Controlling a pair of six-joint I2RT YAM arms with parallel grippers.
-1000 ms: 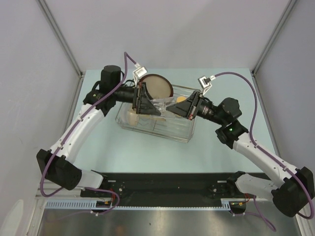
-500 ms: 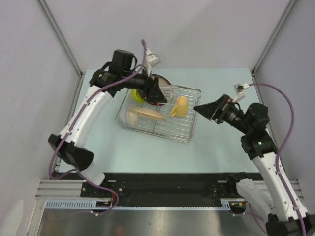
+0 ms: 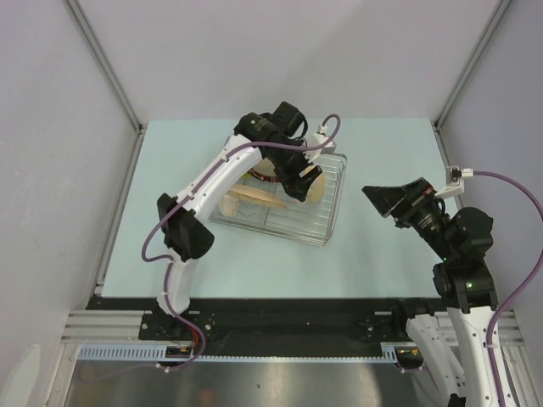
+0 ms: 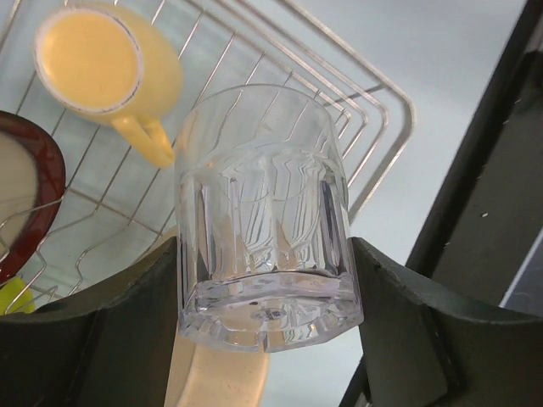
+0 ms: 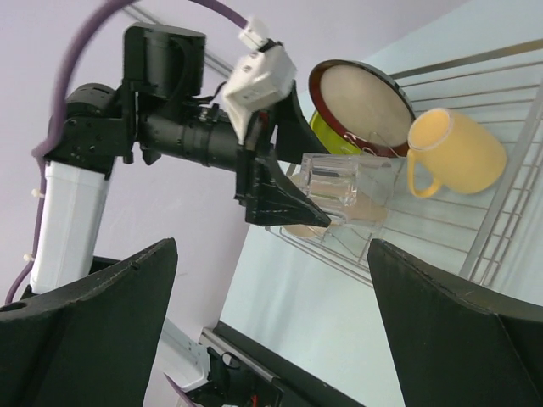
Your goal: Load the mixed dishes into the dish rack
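Note:
My left gripper [image 4: 263, 246] is shut on the small clear glass [image 4: 263, 212] and holds it above the dish rack [image 4: 377, 144], over its right part [image 3: 299, 180]. In the rack lie the pale yellow mug [image 4: 102, 64], the dark-red-rimmed plate [image 4: 30, 195], standing on edge, and a lime-green bowl [image 5: 327, 131] behind that plate. A beige plate [image 3: 254, 197] lies lower in the rack. My right gripper [image 3: 392, 199] hangs open and empty, raised to the right of the rack [image 3: 327, 227]. The right wrist view shows the glass [image 5: 339, 182] and the mug [image 5: 458, 153].
Pale blue tabletop [image 3: 390, 254] surrounds the rack, with grey walls close on the left, right and back. A black rail [image 3: 280, 314] runs along the near edge between the arm bases. The left arm [image 3: 216, 178] arches over the rack's left side.
The right gripper opened and drew back to the right. The left arm swung the glass from high over the rack's middle down to over its right part.

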